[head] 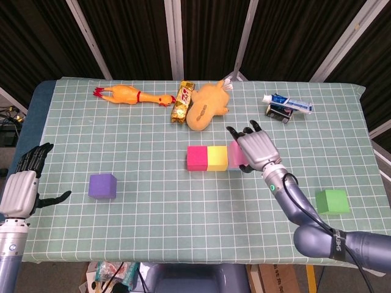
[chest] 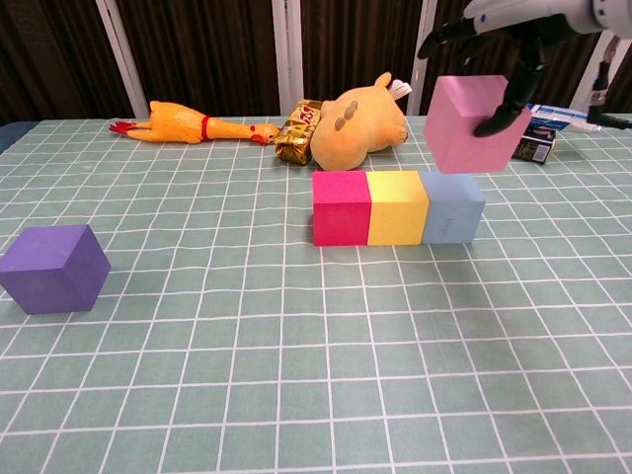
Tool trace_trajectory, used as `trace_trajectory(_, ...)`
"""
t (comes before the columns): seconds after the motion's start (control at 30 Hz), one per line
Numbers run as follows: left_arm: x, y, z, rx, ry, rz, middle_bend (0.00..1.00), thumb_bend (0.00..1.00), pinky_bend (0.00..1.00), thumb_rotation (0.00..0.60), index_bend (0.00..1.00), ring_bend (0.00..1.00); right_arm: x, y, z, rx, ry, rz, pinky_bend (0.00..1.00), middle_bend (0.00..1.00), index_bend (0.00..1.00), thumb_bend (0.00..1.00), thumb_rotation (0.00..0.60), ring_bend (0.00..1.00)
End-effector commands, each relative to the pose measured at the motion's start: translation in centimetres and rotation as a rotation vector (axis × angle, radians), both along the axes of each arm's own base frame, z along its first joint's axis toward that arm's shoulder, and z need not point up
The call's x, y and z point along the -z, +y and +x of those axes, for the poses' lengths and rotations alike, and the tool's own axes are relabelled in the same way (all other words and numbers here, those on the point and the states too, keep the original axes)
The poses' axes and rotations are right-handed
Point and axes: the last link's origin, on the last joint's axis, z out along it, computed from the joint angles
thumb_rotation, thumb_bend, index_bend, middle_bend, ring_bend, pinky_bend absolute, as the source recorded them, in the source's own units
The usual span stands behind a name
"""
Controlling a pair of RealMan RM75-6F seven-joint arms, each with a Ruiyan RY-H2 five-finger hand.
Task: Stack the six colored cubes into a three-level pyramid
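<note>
A row of three cubes lies mid-table: magenta [chest: 341,207], yellow [chest: 397,207] and light blue [chest: 452,208]. My right hand [head: 255,146] grips a pink cube [chest: 467,123] and holds it in the air just above the light blue one, tilted a little. In the head view the hand hides the blue cube and only a strip of the pink cube [head: 236,153] shows. A purple cube [head: 102,185] sits at the left, and a green cube [head: 330,201] at the front right. My left hand [head: 23,186] hangs open off the table's left edge, holding nothing.
Along the back lie a rubber chicken [head: 130,94], a snack bar [head: 182,101], an orange plush toy [head: 208,106] and a toothpaste tube on a small box [head: 286,106]. The checked green cloth [head: 183,207] covers the table.
</note>
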Motion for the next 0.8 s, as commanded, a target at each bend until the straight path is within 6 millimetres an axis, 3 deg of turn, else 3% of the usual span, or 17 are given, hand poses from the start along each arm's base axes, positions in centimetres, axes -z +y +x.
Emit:
trace_trajectory(0.03, 0.0, 0.0, 0.0, -0.001, -0.004, -0.001, 0.03, 0.1, 0.03, 0.6, 0.0, 0.0, 2.0, -0.7, 2.1, 0.005, 0.035, 0.023, 0.0, 0.41, 0.0, 0.27, 0.6, 0.2)
trace_trajectory(0.3, 0.1, 0.0, 0.0, -0.006, -0.011, -0.012, 0.03, 0.1, 0.03, 0.6, 0.0, 0.0, 3.8, -2.1, 3.4, 0.075, 0.074, 0.007, 0.0, 0.41, 0.0, 0.27, 0.6, 0.2)
trace_trajectory(0.8, 0.0, 0.2, -0.2, -0.015, -0.021, -0.012, 0.03, 0.1, 0.03, 0.6, 0.0, 0.0, 4.5, -3.5, 4.1, 0.246, 0.034, 0.011, 0.0, 0.41, 0.0, 0.27, 0.6, 0.2)
